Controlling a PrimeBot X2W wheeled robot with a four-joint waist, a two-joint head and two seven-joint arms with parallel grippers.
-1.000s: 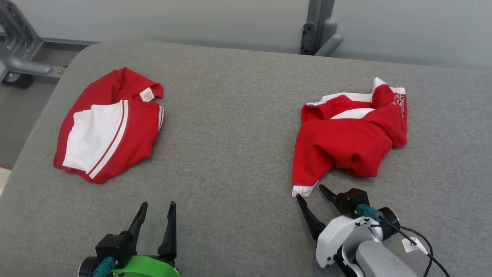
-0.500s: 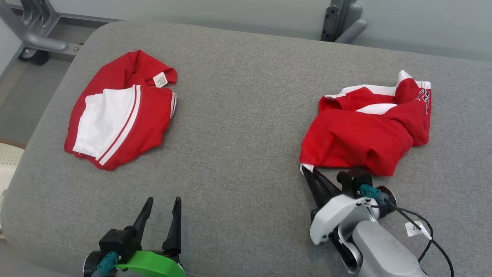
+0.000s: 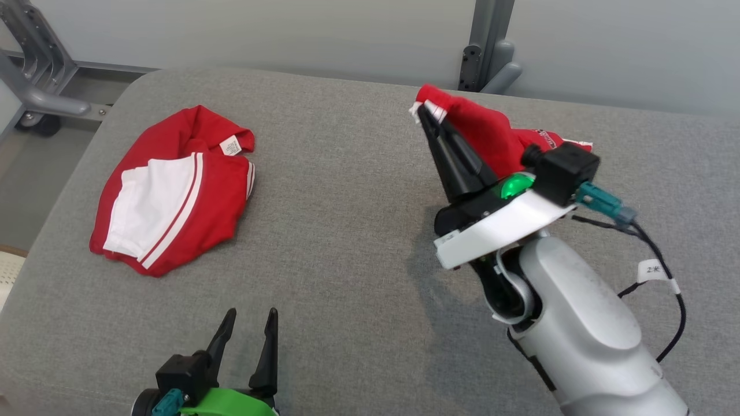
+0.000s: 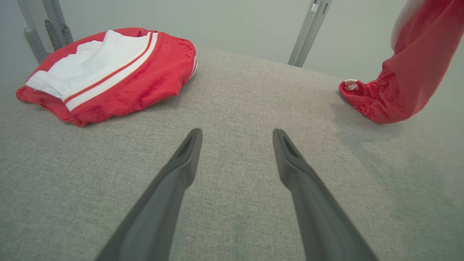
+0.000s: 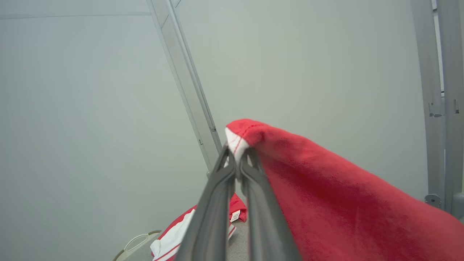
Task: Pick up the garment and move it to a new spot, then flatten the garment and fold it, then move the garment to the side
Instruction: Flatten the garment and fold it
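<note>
Head view, far L: grey metal frame (image 3: 34,86) stands off the counter's (image 3: 347,219) rounded corner; on the counter's L part lies the other garment (image 3: 173,190), red w/ a white panel and stripes, bunched fairly flat, a small white tag (image 3: 232,145) at its far edge; the L gripper (image 3: 251,313) sits at the bottom, fingers spread w/ nothing btwn them, over bare grey fabric, well apart from both garments; L wrist view shows the L gripper (image 4: 237,134) w/ the same gap, the other garment (image 4: 108,72) ahead to its L; R of centre in head view, the R gripper (image 3: 426,112) points up and away, fingers pressed together on a white-edged corner of the garment (image 3: 485,130); that corner is held up above the counter, red cloth draping down behind the fingers toward the far R; a green light (image 3: 511,186) glows at the gripper's base; a black cable (image 3: 665,289) w/ a white label (image 3: 653,270) loops off the wrist; a grey post (image 3: 488,46) stands behind, against the pale wall (image 3: 289,29); L wrist view: garment (image 4: 402,79) hangs from the upper R, blurred at top, its low end w/ a gathered band touching the counter; R wrist view: R gripper (image 5: 236,159) clamps the white hem, garment (image 5: 326,188) falling away to the R, other garment (image 5: 181,239) low beyond the fingers.
</note>
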